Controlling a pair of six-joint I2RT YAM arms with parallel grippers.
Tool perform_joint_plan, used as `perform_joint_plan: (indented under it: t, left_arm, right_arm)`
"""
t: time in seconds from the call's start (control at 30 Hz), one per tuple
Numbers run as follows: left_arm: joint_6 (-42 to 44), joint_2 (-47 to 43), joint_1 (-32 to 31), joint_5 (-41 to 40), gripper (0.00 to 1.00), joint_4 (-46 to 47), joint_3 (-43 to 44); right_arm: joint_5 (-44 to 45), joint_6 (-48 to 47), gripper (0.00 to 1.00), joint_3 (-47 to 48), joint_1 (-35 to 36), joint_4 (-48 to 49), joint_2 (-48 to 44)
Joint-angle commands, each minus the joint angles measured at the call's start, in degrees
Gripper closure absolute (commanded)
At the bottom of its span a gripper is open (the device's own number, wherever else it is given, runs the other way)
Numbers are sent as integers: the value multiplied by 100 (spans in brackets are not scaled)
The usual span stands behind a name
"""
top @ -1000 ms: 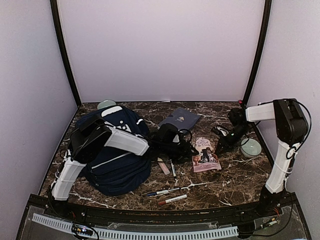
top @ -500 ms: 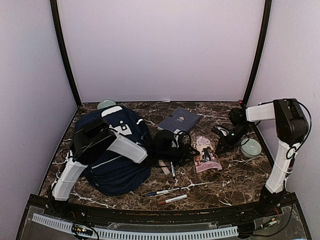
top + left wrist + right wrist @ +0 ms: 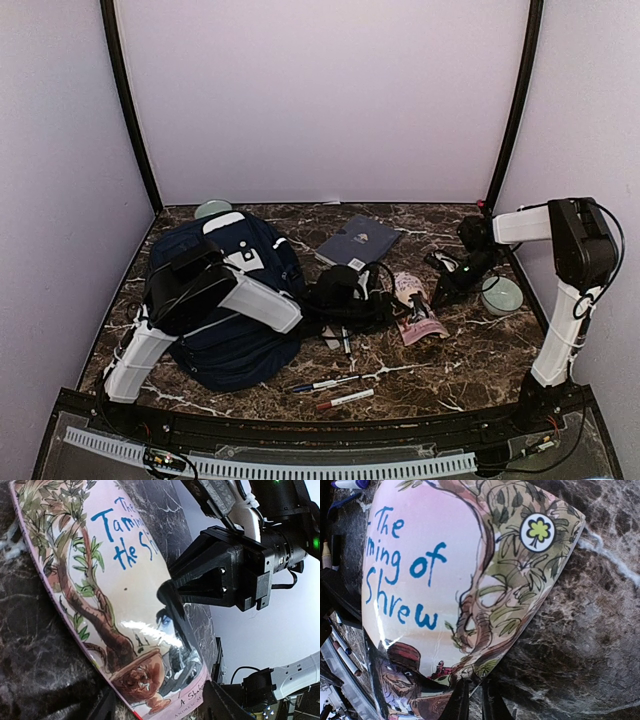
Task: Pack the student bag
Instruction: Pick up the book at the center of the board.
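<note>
A: Where does the large navy-blue fabric student bag (image 3: 235,355) lie?

B: On the left part of the dark brown marble table (image 3: 440,365), beneath the left arm, which reaches across it toward the centre.

A: And the grippers?

B: The right gripper (image 3: 475,702) has its fingers pinched together on one edge of the pink illustrated paperback book (image 3: 445,570), whose cover bows upward; the left gripper (image 3: 160,710) faces it from the opposite side, fingers apart with the book's edge between them; the bag lies left of the book.
</note>
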Motion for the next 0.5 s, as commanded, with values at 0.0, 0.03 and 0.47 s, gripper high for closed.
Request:
perform_joint_plan:
  t: [0.0, 0.03, 0.47]
  left_arm:
    - [518, -528, -268, -203, 36, 1665, 73]
    - [555, -527, -269, -272, 35, 1681, 75]
    - [103, -50, -211, -923, 36, -335, 1349]
  right_arm:
    - [275, -48, 89, -360, 217, 200, 458]
    - [265, -51, 89, -373, 217, 204, 454]
    - [117, -59, 88, -377, 217, 195, 447]
